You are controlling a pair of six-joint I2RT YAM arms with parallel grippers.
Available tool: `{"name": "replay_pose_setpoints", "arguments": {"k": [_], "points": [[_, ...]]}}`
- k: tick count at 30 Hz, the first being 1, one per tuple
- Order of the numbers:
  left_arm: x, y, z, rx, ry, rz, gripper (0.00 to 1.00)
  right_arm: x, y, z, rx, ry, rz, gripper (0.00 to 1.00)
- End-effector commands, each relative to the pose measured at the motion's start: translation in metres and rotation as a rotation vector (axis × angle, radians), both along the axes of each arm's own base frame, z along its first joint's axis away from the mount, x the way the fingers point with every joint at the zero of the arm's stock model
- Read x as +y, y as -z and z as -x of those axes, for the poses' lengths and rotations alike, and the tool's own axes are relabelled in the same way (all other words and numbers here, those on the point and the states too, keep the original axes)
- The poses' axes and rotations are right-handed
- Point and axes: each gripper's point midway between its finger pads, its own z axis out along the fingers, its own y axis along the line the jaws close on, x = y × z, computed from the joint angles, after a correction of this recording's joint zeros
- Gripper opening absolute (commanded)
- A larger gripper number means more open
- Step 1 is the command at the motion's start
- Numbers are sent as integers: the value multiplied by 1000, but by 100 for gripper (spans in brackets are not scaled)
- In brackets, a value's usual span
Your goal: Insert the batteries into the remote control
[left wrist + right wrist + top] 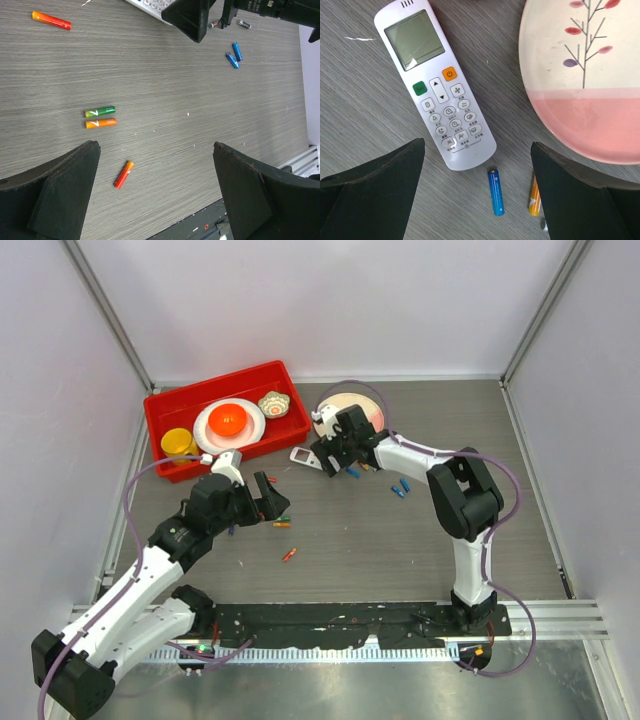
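Note:
The white remote control [435, 90] lies face up, screen and buttons showing, its battery bay hidden. My right gripper [477, 147] hangs open right above its lower end; a blue battery [495, 192] and an orange one [534, 197] lie just past that end. In the top view only the remote's screen end [303, 454] shows beside the right gripper [335, 462]. My left gripper [156, 146] is open over bare table with nothing between its fingers. A green battery [100, 111] and an orange one [101, 122] lie side by side ahead of it, and an orange-red one [124, 174] nearer.
A pink and cream plate [580, 75] lies right of the remote. Two blue batteries [401, 488] lie further right, and another orange-red battery [51, 20] lies off to the left. A red bin [165, 405] with dishes stands at the back left.

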Motion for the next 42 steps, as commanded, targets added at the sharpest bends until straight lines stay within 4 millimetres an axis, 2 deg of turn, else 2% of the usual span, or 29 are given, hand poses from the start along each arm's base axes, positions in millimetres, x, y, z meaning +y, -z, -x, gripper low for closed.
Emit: {"name": "replay_pose_setpoints", "arguments": {"k": [1,15,23,32,33,36,41,42], "points": [[-4,-11,-4,-44,24,9,100,13,-4,-7,5,-39,-16,90],[-5,-9,-3,-39,26,16,100,20,20,-5,55,-47,-2,86],[-4,-7,-3,-32,19,15,100,29,25,-5,67,-64,6,81],[-4,-10,-3,-43,16,24,100,30,31,10,106,-47,5,62],[-4,-10,-2,-41,18,24,100,31,33,14,113,-45,7,55],[-4,-10,-2,-42,14,28,100,29,35,24,130,-19,4,45],[-2,-14,-3,-52,2,34,100,28,22,32,110,66,-54,33],[-2,-16,-4,-57,0,38,100,27,11,36,94,90,-82,29]]}}
